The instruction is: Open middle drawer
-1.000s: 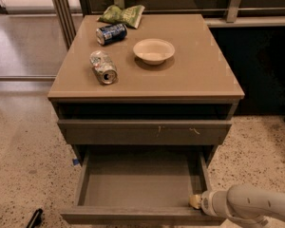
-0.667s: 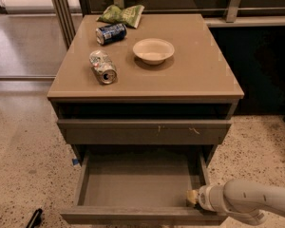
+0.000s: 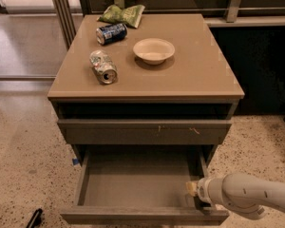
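The gripper [image 3: 193, 189] sits low at the right of the view, at the end of a white arm [image 3: 244, 197] that reaches in from the right edge. Its pale tip is at the inner right front corner of the middle drawer [image 3: 133, 215], a little clear of the right side wall and the front panel. It is opening and is not clamped on the drawer.

The middle drawer is pulled well out of the cabinet [image 3: 204, 80], its grey box interior in full view from above, so nearly all of it lies to the left of the gripper. Just above it is the taller drawer front [image 3: 109, 132] with pale scratches, which is closed, with a dark gap between it and the cabinet top.

On the cabinet top stand a pale bowl [image 3: 153, 50], a crushed can [image 3: 103, 67] lying on its side to the left of the bowl, a blue can [image 3: 111, 33] behind that, and a green bag [image 3: 122, 14] at the back edge. The floor [image 3: 23, 165] is speckled.
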{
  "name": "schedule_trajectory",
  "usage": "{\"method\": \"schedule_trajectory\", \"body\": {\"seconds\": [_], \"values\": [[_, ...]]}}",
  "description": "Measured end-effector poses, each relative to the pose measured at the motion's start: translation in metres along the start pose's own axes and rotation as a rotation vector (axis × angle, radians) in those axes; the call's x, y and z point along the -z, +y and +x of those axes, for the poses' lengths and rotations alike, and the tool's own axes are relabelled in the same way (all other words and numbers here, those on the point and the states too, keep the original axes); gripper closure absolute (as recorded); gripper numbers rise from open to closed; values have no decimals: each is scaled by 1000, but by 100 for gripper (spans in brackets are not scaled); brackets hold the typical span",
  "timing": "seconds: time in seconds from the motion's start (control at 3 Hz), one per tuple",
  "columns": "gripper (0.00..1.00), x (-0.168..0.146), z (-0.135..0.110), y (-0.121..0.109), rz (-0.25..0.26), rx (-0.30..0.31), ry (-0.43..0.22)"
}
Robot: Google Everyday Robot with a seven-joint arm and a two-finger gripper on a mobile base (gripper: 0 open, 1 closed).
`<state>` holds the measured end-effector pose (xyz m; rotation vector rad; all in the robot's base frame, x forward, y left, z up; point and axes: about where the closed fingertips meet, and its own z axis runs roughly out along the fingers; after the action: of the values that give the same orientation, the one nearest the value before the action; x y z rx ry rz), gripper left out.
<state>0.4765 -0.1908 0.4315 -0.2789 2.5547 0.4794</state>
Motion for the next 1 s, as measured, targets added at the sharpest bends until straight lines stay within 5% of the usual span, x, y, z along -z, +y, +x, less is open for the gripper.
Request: {"method": "schedule_trajectory", "body": {"seconds": [1.0], "values": [[11, 1, -3, 5, -3, 22, -8]]}}
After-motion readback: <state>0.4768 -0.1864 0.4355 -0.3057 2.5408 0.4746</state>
